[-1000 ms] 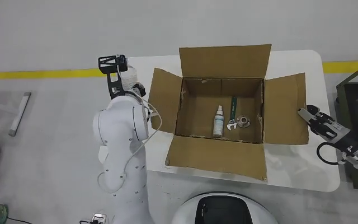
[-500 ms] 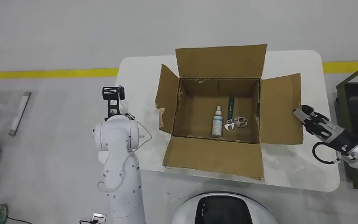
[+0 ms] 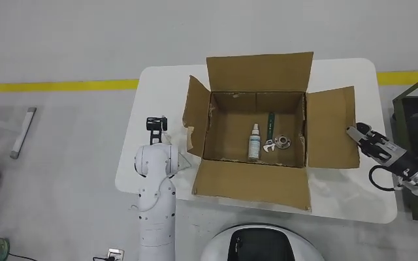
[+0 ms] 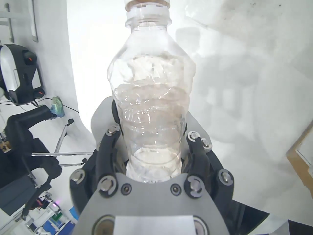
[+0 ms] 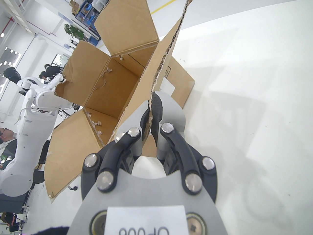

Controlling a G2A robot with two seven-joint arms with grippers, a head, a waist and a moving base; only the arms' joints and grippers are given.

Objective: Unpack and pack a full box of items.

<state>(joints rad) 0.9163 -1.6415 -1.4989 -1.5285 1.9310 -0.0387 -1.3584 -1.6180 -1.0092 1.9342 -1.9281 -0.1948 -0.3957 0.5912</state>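
Clear plastic bottle (image 4: pixel 151 94) sits clamped in my left gripper (image 4: pixel 151 125) near the cardboard box (image 3: pixel 251 181), while my right gripper (image 5: pixel 151 113) pinches tight on that box's side flap (image 5: pixel 166 57), probably to steady it during unpacking.

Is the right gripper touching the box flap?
Touching. The right wrist view shows the right gripper closed on the box flap at its edge.
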